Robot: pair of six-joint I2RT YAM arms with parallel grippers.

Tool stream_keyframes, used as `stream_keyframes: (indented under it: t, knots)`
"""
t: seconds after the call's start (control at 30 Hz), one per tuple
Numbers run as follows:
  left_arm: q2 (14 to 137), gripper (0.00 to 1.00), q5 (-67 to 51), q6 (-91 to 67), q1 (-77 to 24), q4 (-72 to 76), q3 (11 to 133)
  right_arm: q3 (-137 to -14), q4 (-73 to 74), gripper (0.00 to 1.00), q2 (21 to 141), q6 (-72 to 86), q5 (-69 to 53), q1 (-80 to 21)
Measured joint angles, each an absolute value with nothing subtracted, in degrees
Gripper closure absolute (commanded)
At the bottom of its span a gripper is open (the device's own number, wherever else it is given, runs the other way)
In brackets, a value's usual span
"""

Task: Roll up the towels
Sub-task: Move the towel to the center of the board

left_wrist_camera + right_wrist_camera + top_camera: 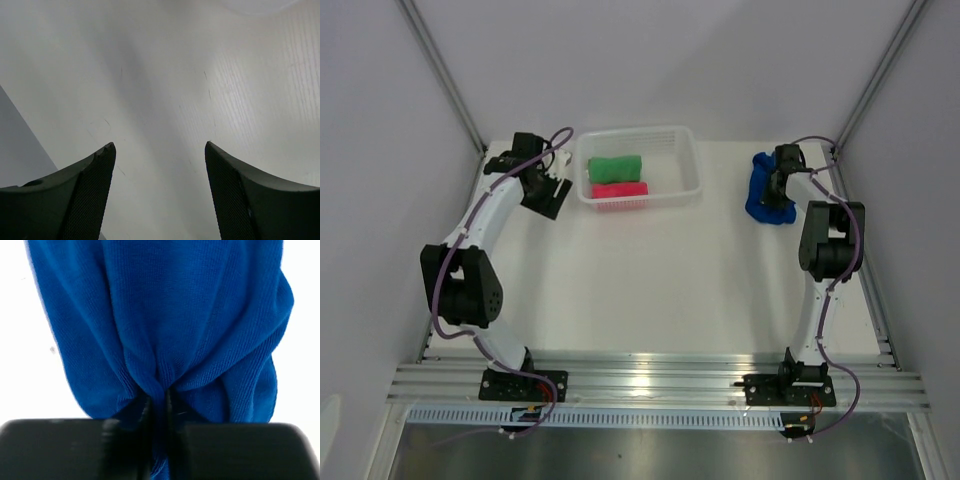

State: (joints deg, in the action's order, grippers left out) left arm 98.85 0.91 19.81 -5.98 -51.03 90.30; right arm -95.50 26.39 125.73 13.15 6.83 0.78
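Blue towel, place: the blue towel (758, 192) lies in a loose heap on the table (670, 290), at about 2 o'clock in the top view and well apart from the basket (691, 160).

Green and pink towels: the green towel (615, 167) and the pink towel (619, 189) lie as rolls inside the basket at 12 o'clock, side by side and touching. I judge that these two are done.

Right gripper: the right gripper (159, 400) is clenched on a fold of the blue towel. In the wrist view the cloth gathers into pleats that run down between the two jaws.

Towel relative to the gripper: the heap spreads from the jaws toward 12 o'clock in the wrist view. In the top view most of the blue shows at 9 and 7 o'clock of the gripper.

Left gripper: the left gripper (552, 190) is released. It hangs at 10 o'clock, just beside the left wall of the basket, with only bare table between its fingers (90, 190).

Handling: the cloth looks soft, light and limp, and not fragile. It will sag and bunch when it is lifted.

Where to hold: probably an edge or a corner is better than the middle, so that the towel can spread flat before rolling. The pinch now seems to sit on a bunched fold. Which edge it is, I cannot tell.
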Motion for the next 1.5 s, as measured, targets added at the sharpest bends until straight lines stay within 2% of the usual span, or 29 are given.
stream_keyframes:
  t: [0.17,0.4,0.53,0.67,0.77,0.9,0.93,0.97,1.0,1.03,1.07,1.1,1.2,1.3,1.37,1.4,1.47,1.5]
  knots:
    - [95.79,0.26,0.49,19.18,-5.85,-50.59,86.35,-90.43,24.03,1.00,122.41,12.25,0.45,1.37]
    - [94.39,0.27,-3.11,18.15,-5.87,-49.69,87.07,-77.84,27.79,1.00,107.81,5.69,-12.80,-2.46]
    - [94.39,0.28,-6.55,17.98,-5.87,-49.87,88.84,-78.24,34.11,1.00,97.30,-3.03,-22.04,-11.09]
    - [94.39,0.28,-10.61,18.00,-5.96,-50.02,91.53,-83.83,39.64,1.00,89.76,-10.02,-37.47,-18.85]
    - [94.39,0.28,-12.95,18.00,-6.09,-50.13,92.88,-86.43,38.89,1.00,85.12,-11.18,-47.05,-19.90]
    - [94.39,0.29,-15.03,18.00,-6.26,-50.30,93.58,-82.89,31.35,0.98,81.56,-8.32,-51.94,-19.38]
    - [94.39,0.30,-15.31,18.02,-6.33,-50.37,93.58,-80.60,29.08,0.88,81.38,-7.18,-52.36,-19.38]
    - [94.39,0.31,-15.51,18.04,-6.48,-50.41,93.56,-77.80,26.87,0.82,81.60,-6.11,-52.40,-19.38]
    - [94.39,0.31,-15.64,18.13,-6.68,-50.50,93.51,-74.61,25.39,0.69,82.46,-5.30,-51.66,-19.40]
    - [94.37,0.31,-15.70,18.50,-7.03,-50.52,93.43,-72.25,24.97,0.29,83.77,-4.62,-50.65,-19.38]
    - [94.32,0.32,-15.77,18.74,-7.42,-50.48,93.19,-69.91,25.08,0.14,85.67,-3.90,-48.69,-19.35]
    - [94.15,0.32,-15.86,19.14,-7.81,-50.28,92.66,-67.79,25.36,0.10,87.72,-3.77,-45.52,-19.31]
    - [93.38,0.32,-16.73,21.52,-10.15,-51.18,90.21,-63.33,27.77,0.11,92.47,-2.15,-35.62,-18.55]
    - [92.64,0.34,-16.93,25.10,-15.16,-52.05,86.54,-59.59,28.36,0.14,92.16,-0.38,-27.62,-16.86]
    - [92.55,0.36,-16.71,27.42,-19.75,-52.40,83.31,-57.34,26.59,0.23,88.53,0.60,-23.53,-16.43]
    - [92.60,0.36,-16.67,28.23,-21.52,-52.51,81.93,-56.99,26.20,0.23,87.29,0.64,-22.79,-16.67]
    - [93.14,0.36,-15.49,29.87,-26.28,-52.47,78.08,-55.90,23.44,0.48,83.42,1.32,-20.88,-17.47]
    - [93.73,0.37,-15.16,30.11,-27.64,-52.49,77.08,-55.64,22.04,0.69,82.13,1.63,-20.16,-17.80]
